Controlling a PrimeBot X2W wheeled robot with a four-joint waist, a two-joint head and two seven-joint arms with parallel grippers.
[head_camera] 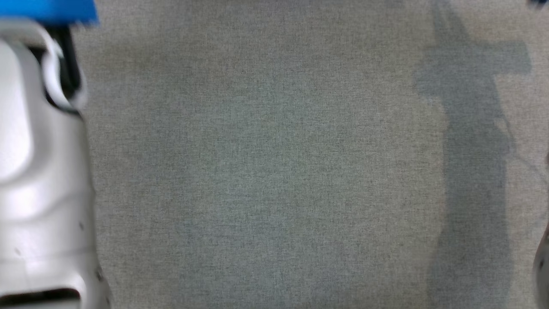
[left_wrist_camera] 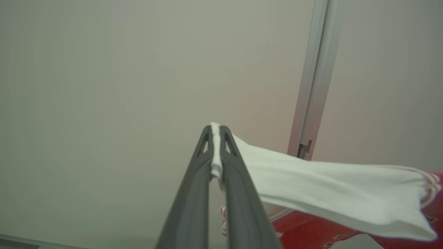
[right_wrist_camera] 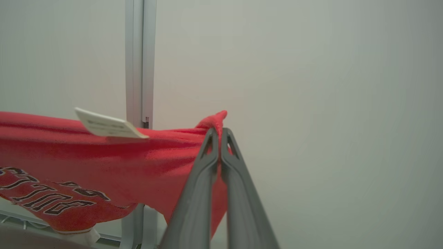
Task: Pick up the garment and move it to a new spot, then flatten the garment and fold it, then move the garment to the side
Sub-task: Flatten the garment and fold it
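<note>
Head view, table (head_camera: 274, 171): grey cloth surface beneath the arms, probably the spot for laying down.
Garment (right_wrist_camera: 104, 162): red with a white part, hung in the air between both claws, pulled taut so it can land flat.
Left gripper (left_wrist_camera: 216, 130): clamped on the white edge.
Right gripper (right_wrist_camera: 219, 133): pinched tight on a red corner.
Tag (right_wrist_camera: 107, 127): pale card jutting from the top edge.

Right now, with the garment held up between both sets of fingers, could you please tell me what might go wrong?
1. The left fingers pinch only a thin white edge of the garment near their tips; a pull could slip it free.
2. The right fingers hold a small red bunch, equally slight.
3. The cloth hangs loose below its taut top edge, so it may land creased on the grey surface.
</note>
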